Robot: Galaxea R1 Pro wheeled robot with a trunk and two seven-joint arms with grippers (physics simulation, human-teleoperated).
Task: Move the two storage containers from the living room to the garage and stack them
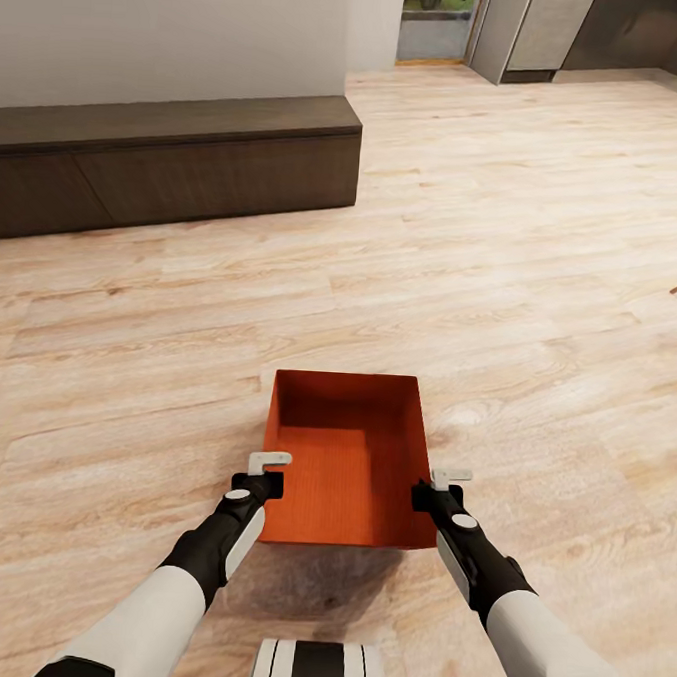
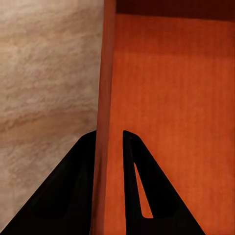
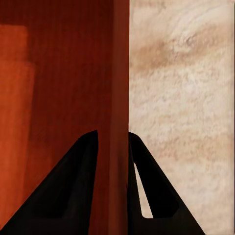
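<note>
You hold one storage container (image 1: 346,469) above the light wood floor (image 1: 502,288), near your trunk: your left gripper (image 1: 267,471) clamps its left wall, your right gripper (image 1: 438,488) its right wall.

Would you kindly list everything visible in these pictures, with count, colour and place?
bin: one, orange-red, open top, empty, held between both arms in front of the robot above the floor.
floor: one, light wood planks, across the room.
bench: one, dark brown, low and long, against the wall at upper left.
wall: one, pale grey, behind the bench.
cabinets: grey, at upper right, number unclear.
doorway: one, at the far end, top centre.
base: one, white and black, bottom centre.
left tool: one, black with white tip, fingers astride the bin's left wall.
right tool: one, black with white tip, fingers astride the bin's right wall.
</note>
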